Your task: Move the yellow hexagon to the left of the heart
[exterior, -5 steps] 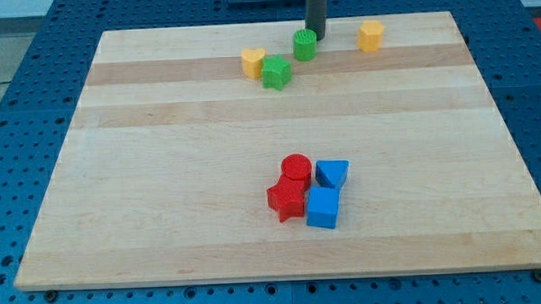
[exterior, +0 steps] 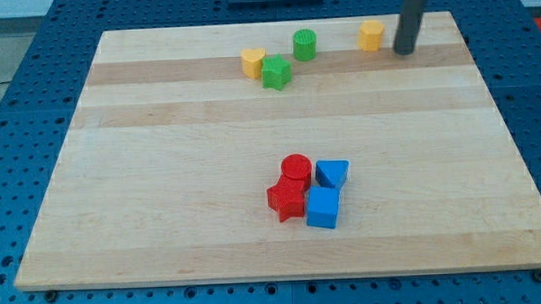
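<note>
Yellow hexagon not yet pushed; the step in hand looks like the approach.

Nearest on the counter: a tight cluster of red star, blue cube, red cylinder and a blue wedge-like block, well apart from the task.

Further back: green star touching or just beside the yellow heart, then green cylinder a little to the view's right.

Farthest: the hexagon by the counter's top edge, well right of the heart. My tip is just beside it on the view's right, apart, not touching.

No claw on this arm, only the rod, so nothing is held.

Next move, my judgement: push left. The green cylinder and star sit in the path, so skirt them, pass the heart and stop on its left.
</note>
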Robot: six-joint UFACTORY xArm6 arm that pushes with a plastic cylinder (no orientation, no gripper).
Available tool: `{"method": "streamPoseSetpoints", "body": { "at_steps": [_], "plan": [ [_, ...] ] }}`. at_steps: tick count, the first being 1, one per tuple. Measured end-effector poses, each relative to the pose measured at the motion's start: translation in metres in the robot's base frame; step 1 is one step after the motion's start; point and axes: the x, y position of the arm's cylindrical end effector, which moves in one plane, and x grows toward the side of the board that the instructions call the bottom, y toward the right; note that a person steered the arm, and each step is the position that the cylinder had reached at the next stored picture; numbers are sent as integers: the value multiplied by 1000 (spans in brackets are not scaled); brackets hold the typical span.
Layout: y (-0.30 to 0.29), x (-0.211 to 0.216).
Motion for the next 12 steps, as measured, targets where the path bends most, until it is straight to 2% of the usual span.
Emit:
{"method": "streamPoseSetpoints", "body": {
  "at_steps": [1, 2, 4, 6, 8, 10, 11, 12],
  "plan": [
    [-39, -19],
    [-87, -20],
    [-42, -40],
    [-181, -43],
    [-174, -61],
    [-280, -55],
    [-298, -40],
    [-271, -39]
  ]
}}
